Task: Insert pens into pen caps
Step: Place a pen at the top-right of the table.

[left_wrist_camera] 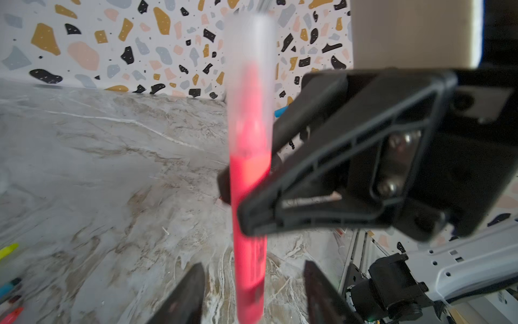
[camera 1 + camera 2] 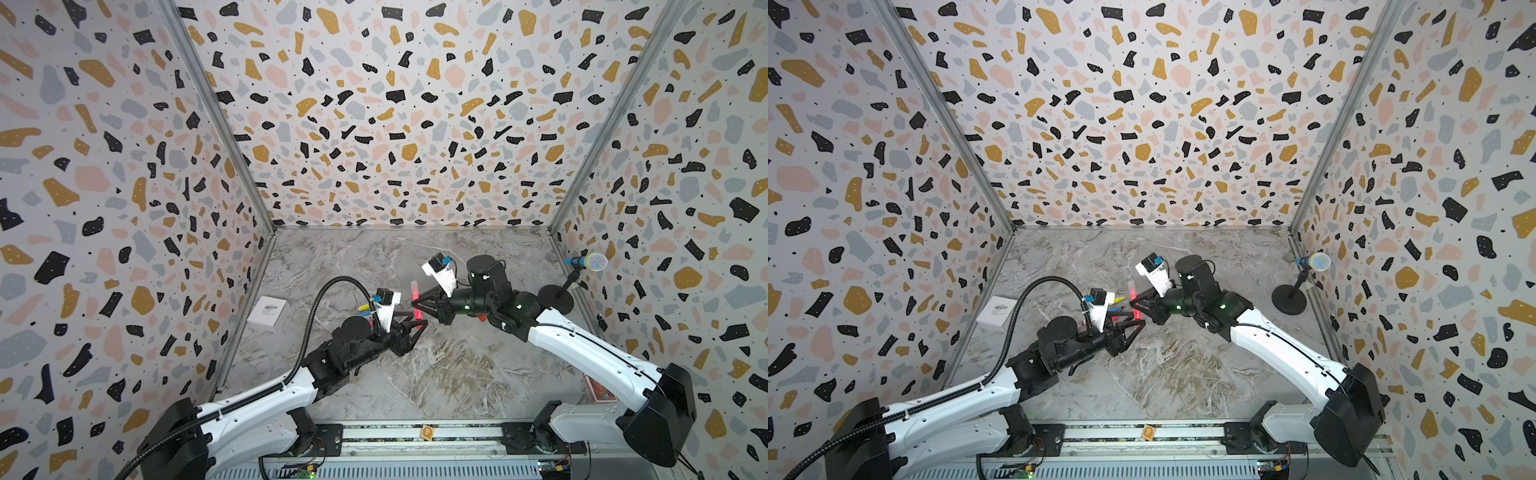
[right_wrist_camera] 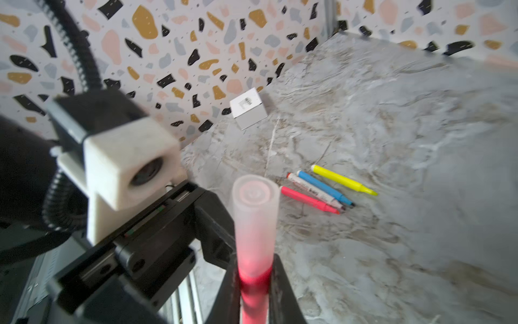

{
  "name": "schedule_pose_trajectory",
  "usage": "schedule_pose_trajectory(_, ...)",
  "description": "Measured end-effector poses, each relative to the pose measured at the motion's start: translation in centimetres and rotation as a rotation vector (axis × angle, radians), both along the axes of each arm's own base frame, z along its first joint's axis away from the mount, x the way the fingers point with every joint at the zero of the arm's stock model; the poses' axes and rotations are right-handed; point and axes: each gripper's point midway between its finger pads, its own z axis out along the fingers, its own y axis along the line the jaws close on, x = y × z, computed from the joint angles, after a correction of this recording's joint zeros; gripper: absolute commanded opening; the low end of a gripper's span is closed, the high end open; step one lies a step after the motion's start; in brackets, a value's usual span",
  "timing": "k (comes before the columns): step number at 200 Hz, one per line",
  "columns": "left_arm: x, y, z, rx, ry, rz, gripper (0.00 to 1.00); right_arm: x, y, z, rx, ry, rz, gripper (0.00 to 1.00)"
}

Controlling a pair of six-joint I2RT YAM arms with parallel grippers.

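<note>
One pink pen [image 3: 253, 283], frosted cap [image 3: 255, 221] on, sits clamped crosswise in the right hand [image 2: 417, 309], cap end clear of the jaws, tail between the parted jaws of the left hand [image 2: 420, 326]; four pens [image 3: 325, 188] lie on the counter [image 3: 420, 224] nearer the left arm.

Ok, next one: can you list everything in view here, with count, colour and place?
pink pen: one, bright pink, held off the table
cap: one, frosted clear, fitted over the pink pen's end
loose pens: four, yellow, light blue, white with a red end, pink; side by side on the table, tips bare
box: one, white with barcode label, by the left wall
microphone: one, blue with a pale head, on a black stand by the right wall
table: one, grey marble
left gripper: fingers open either side of the pink pen
right gripper: fingers shut on the pink pen
</note>
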Motion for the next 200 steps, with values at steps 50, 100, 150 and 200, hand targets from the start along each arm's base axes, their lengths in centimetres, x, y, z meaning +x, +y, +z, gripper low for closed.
schedule_pose_trajectory(50,1.5,4.1,-4.8,0.224,0.1,0.21,0.91,15.1,-7.0,-1.8,-0.146,0.017,-0.351,0.0)
schedule_pose_trajectory(100,1.8,8.2,-8.5,0.405,0.176,0.377,0.71,22.5,-14.1,-17.1,-0.463,0.282,-0.567,0.08)
schedule_pose_trajectory(150,2.1,10.1,-9.8,0.488,0.189,0.453,0.69,25.7,-15.4,-22.8,-0.603,0.368,-0.577,0.09)
schedule_pose_trajectory(200,2.4,10.6,-11.0,0.535,0.208,0.472,0.7,28.5,-15.3,-22.5,-0.627,0.335,-0.59,0.3)
